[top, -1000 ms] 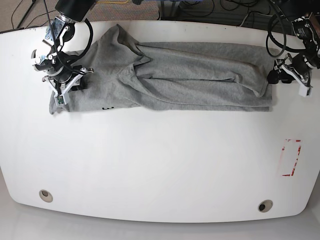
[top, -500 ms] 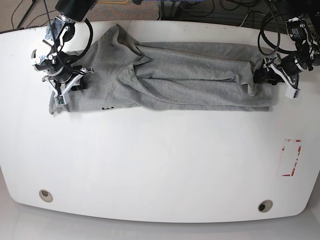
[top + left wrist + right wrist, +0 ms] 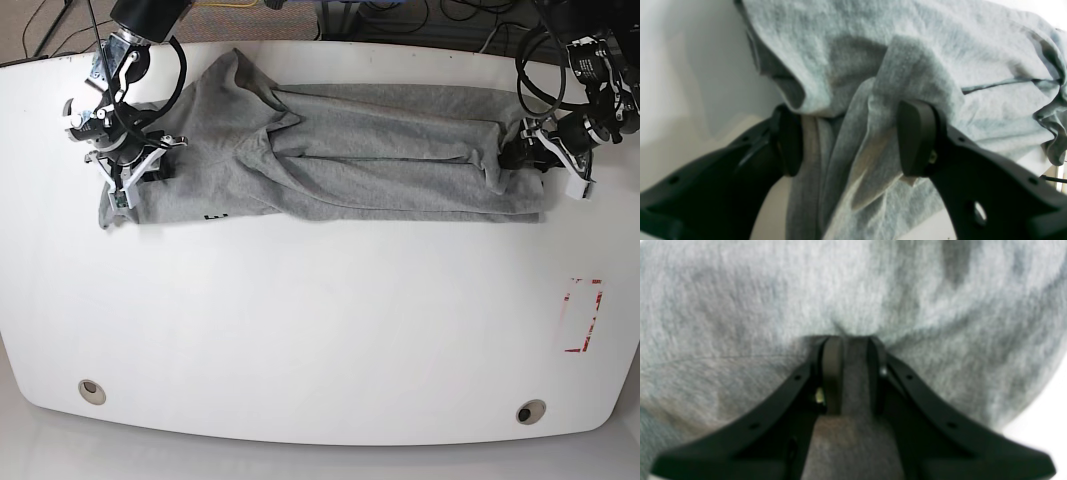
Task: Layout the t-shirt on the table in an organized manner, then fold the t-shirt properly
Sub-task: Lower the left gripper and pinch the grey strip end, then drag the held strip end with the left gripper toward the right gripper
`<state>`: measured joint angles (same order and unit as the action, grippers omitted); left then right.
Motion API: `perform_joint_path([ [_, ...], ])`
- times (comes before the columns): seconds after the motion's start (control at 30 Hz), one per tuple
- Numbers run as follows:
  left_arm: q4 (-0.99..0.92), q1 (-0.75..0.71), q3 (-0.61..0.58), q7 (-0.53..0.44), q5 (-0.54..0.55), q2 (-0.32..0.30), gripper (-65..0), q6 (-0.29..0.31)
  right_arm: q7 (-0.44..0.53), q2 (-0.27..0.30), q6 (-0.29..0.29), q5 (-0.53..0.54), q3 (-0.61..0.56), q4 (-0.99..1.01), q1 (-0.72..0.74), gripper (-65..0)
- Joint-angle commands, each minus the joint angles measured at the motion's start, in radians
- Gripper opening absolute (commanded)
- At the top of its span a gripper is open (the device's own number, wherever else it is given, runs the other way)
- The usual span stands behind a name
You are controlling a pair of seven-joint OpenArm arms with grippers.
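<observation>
On the table (image 3: 320, 330) the grey t-shirt (image 3: 340, 155) lies rumpled in a long band near the far edge; it is soft, light and will sag and slide on the glossy top, so you should take it by hems and corners, not by the loose middle. The left gripper (image 3: 848, 146) has its jaws apart around a fold at one end of the band, while the right gripper (image 3: 850, 373) is clenched on cloth at the other end. Only the red rectangle mark (image 3: 583, 316) and two grommet holes (image 3: 92, 390) lie toward the near edge, not in your way.
</observation>
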<state>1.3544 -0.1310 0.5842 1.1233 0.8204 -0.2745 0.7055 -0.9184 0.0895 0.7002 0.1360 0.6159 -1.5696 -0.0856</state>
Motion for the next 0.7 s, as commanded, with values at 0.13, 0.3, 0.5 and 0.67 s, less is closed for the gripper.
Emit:
perform_joint_path([
  [0.13, 0.001, 0.008, -0.005, -0.004, -0.037, -0.007, -25.4, -0.007, -0.066, 0.005, -0.002, -0.043, 0.000, 0.002, -0.015, -52.8],
  [0.3, 0.000, 0.031, -0.007, -0.007, -0.037, -0.006, -29.0, -0.007, -0.066, 0.005, -0.002, -0.043, 0.000, 0.002, -0.015, -52.8],
  [0.5, -0.002, 0.041, -0.005, -0.010, -0.037, -0.002, -39.9, -0.007, -0.066, 0.005, -0.002, -0.043, 0.002, 0.002, -0.015, -52.8],
  [0.67, -0.002, 0.043, -0.007, -0.028, -0.037, -0.002, -41.3, -0.007, -0.066, 0.003, -0.002, -0.043, 0.002, 0.002, -0.016, -52.8],
])
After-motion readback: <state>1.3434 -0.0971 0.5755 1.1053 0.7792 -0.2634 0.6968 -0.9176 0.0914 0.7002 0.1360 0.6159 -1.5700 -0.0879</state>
